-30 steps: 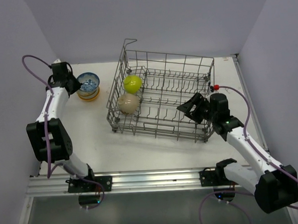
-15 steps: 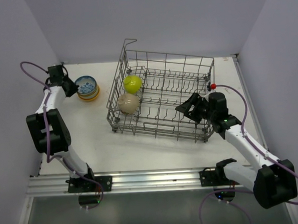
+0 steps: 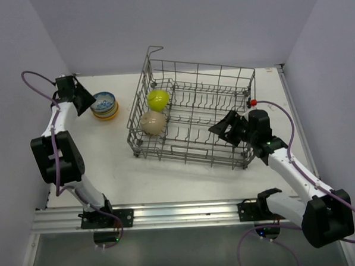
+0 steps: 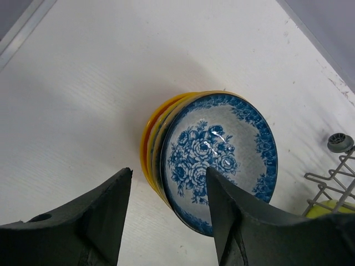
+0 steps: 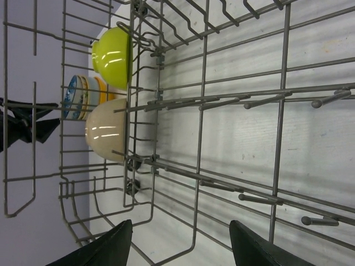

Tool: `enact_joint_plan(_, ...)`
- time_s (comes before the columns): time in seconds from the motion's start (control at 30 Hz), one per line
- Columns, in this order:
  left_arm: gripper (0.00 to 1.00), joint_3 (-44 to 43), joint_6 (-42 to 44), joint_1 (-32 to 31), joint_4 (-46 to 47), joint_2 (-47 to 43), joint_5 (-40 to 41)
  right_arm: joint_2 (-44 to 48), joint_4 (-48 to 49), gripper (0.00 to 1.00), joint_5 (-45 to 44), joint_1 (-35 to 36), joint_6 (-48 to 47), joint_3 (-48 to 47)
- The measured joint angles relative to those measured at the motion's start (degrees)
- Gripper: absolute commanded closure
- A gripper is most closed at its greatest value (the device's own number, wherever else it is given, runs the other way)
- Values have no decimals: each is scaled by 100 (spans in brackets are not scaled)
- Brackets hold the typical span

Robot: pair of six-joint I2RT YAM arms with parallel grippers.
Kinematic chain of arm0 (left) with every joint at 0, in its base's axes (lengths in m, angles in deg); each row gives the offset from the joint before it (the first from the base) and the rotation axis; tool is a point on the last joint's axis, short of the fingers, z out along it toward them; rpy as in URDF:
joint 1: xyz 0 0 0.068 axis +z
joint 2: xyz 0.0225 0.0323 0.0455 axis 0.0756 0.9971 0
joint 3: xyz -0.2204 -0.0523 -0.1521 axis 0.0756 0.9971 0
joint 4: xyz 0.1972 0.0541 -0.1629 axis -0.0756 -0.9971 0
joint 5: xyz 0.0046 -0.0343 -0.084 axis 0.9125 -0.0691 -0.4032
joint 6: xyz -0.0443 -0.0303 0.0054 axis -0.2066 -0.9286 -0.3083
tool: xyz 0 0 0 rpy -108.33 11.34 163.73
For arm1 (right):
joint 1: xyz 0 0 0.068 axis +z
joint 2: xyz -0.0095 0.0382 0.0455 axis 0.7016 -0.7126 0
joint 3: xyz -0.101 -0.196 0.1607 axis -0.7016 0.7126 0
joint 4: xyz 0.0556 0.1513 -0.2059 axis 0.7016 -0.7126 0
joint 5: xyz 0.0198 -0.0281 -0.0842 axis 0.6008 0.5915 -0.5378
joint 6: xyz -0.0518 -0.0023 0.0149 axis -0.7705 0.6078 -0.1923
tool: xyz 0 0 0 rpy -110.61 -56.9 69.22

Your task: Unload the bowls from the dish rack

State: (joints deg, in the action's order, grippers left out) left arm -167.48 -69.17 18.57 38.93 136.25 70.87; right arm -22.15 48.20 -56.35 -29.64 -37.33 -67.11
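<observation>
Now, lime-yellow bowl (image 3: 158, 99) and beige bowl (image 3: 153, 123) stand on edge between tines at the dish rack's (image 3: 200, 117) left end (probably glazed, light, slippery, chippable), so I'd pinch a rim gently, with right gripper (image 5: 180, 227) spread above the wires and left gripper (image 4: 169, 185) spread over the unloaded stack (image 4: 216, 160).

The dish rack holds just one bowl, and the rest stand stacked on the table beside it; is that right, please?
Not quite: the dish rack holds two bowls, the lime-yellow bowl and the beige bowl, as the top external view shows. The rest stand in a stack on the table beside it.
</observation>
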Motion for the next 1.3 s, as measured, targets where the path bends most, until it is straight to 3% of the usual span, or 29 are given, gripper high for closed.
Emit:
enact_joint_plan(0.27,35,422,55,-127,247,-1296,-85,0,-868,25,-459,-72,-675,-476)
enact_joint_plan(0.43,33,914,345,-1130,739,-2138,-212,24,-1346,20,-1093,-214,-1285,-968)
enact_joint_plan(0.6,32,1263,680,-2347,907,-2212,-317,-358,-1633,20,-1357,-592,-1681,-1088)
enact_joint_plan(0.93,29,1709,822,-2741,1294,-2428,-365,-1620,-1849,19,-1366,-1082,-2153,-1932)
enact_joint_plan(1.07,28,1987,841,-2922,1574,-2608,-522,-2159,-1886,26,-1285,-1226,-2295,-2754)
enact_joint_plan(1.3,22,2068,938,-3248,1537,-2675,-743,-2258,-1469,23,-708,-1172,-2022,-2909)
